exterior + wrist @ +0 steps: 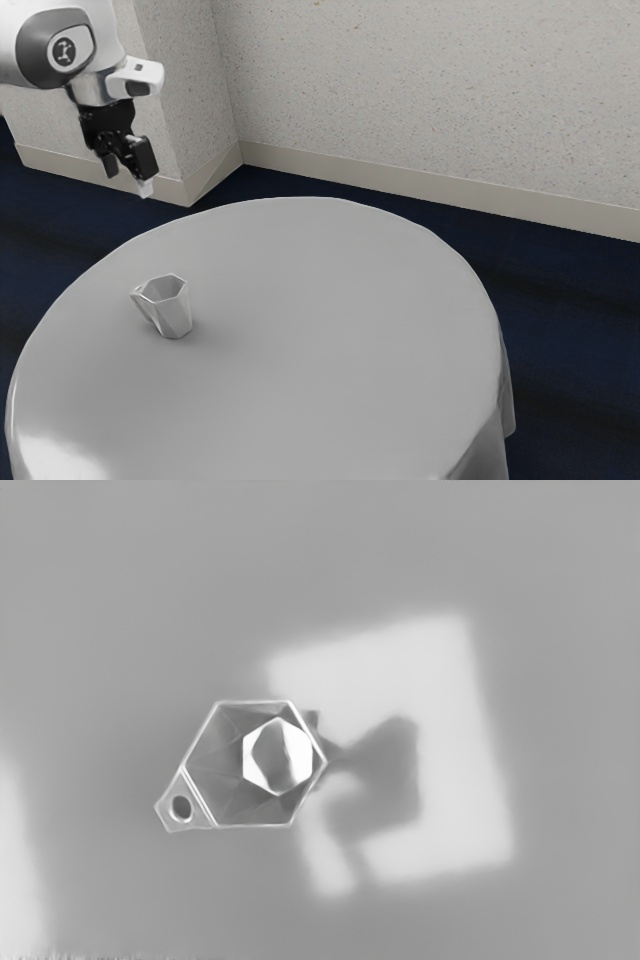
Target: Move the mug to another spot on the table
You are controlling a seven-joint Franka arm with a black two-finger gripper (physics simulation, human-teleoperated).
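The mug [168,305] is plain pale grey-white, close in shade to the light grey tabletop [330,330]. The claw [130,178] is black under a white and grey arm [55,50]. The wall [430,90] is speckled beige above a cream skirting board [440,185], the floor [560,290] dark navy.

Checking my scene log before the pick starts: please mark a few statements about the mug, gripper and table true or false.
The mug stands upright on the table. True.
The gripper touches the mug. False: it hangs high above, apart from it.
The mug's handle points toward the exterior view's left. True.
The table is square. False: it is round.
The mug holds liquid. False: the wrist view shows it empty.
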